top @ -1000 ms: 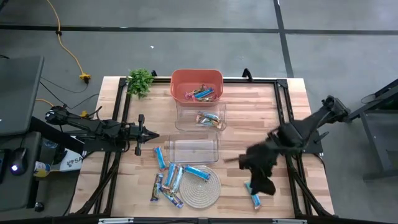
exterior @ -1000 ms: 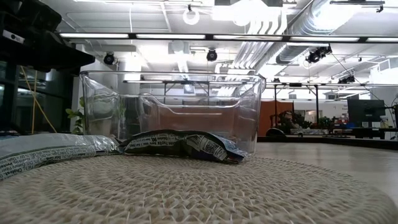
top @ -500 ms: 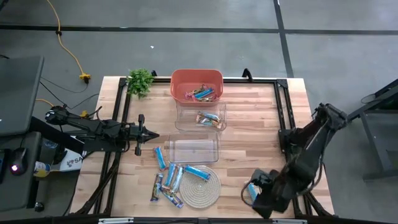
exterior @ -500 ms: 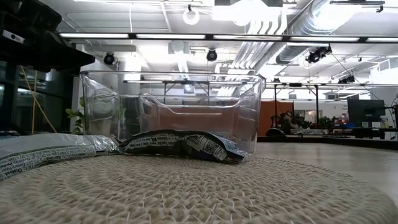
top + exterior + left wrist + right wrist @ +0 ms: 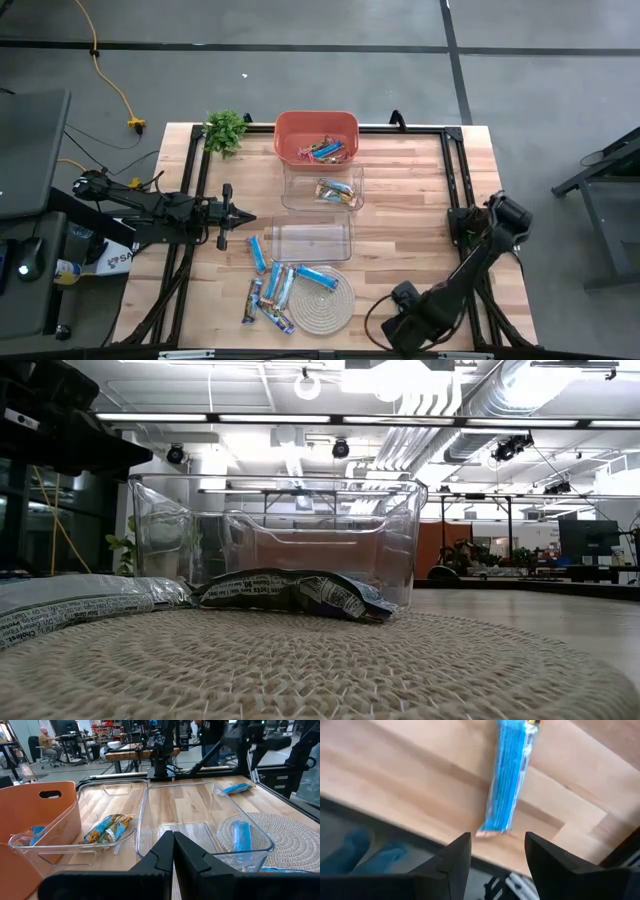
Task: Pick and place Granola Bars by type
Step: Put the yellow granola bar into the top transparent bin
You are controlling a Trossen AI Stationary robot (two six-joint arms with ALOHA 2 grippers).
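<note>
Several light blue Granola Bars lie on and beside a round woven coaster. A multicoloured bar lies in a clear container. More bars sit in the orange bin. My right gripper is open at the table's near edge, just short of a lone blue bar that lies flat on the wood; in the high view my right arm hides that bar. My left gripper is shut and waits at the table's left side.
A second clear container stands between the coaster and the first one. A small green plant is at the far left corner. The table's black frame rails run along its sides. Bare wood lies right of the containers.
My right arm has swung from the middle right of the table down toward the near edge. Its gripper has moved toward the near edge and a little left, and now covers the lone blue bar in the high view. The bars have stayed where they were.
</note>
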